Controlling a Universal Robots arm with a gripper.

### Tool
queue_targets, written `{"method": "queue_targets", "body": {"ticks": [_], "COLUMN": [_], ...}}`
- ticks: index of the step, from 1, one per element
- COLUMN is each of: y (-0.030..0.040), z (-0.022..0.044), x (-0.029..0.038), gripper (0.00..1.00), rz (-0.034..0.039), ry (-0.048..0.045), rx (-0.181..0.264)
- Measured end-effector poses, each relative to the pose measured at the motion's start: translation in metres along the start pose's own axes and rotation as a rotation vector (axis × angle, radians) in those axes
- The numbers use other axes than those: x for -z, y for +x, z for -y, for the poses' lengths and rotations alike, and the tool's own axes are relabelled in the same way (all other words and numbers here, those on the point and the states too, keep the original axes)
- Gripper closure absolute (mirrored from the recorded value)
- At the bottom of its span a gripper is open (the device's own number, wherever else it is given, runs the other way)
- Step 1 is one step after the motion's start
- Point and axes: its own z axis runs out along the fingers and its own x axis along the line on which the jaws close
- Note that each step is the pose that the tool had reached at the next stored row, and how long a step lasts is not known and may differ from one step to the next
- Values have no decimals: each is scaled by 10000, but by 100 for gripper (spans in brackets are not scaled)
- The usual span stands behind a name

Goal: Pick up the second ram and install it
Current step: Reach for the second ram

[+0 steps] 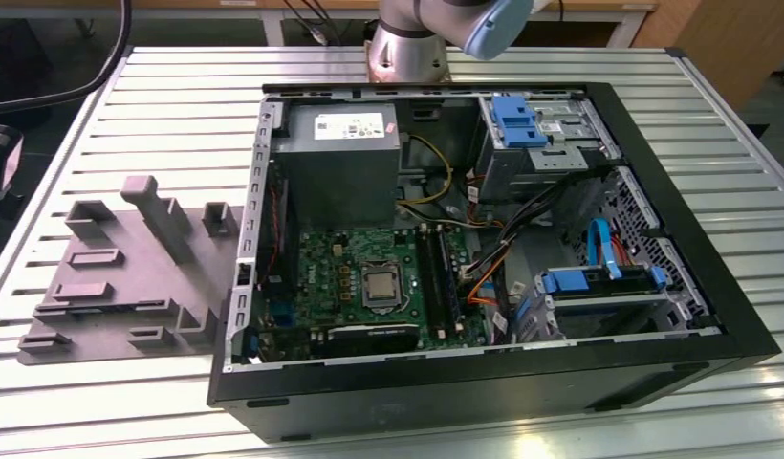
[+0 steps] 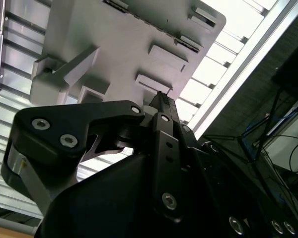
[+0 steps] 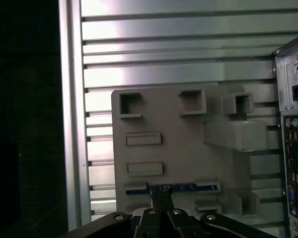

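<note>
Gripper (image 3: 161,194) sat over the grey moulded plastic tray (image 3: 179,148), at the tray's edge nearest it. Jaws were narrow, tips together, nothing visibly clamped in both wrist views (image 2: 161,99). Second ram, a long narrow dark memory stick (image 3: 185,187), lay in a long slot of the tray just beyond the fingertips; couldn't tell whether they touched it. Tray was on the slatted aluminium counter (image 1: 175,105), at the exterior view's left of the open black computer case (image 1: 736,335), just beside it. Green circuit board (image 1: 328,277) lay flat inside the case.
</note>
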Motion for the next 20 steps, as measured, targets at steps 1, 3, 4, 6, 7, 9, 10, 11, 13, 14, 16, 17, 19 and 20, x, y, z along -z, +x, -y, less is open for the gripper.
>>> {"method": "queue_targets", "body": {"ticks": [1, 3, 4, 6, 7, 9, 10, 11, 13, 14, 16, 17, 19, 20], "y": [-1, -2, -2, -4, -4, -5, -6, -6, -10, -12, -17, -18, -23, -27], "z": [9, 27, 37, 53, 61, 76, 82, 88, 95, 99, 105, 109, 116, 119], "x": [-5, -14, -19, -27, -31, -38, -42, -46, -52, -55, -62, -66, -74, -79], "gripper": [89, 89, 89, 89, 89, 89, 89, 89, 89, 89, 89, 89, 89, 89], "rz": [-2, -4, -4, -6, -7, -7, -6, -6, -8, -8, -10, -10, -11, -11], "ry": [0, 0, 0, 0, 0, 0, 0, -1, 0, 0, 1, 0, 1, 0], "rx": [0, 0, 0, 0, 0, 1, 0, 0, 0, 0, 0, -1, 0, 1]}}
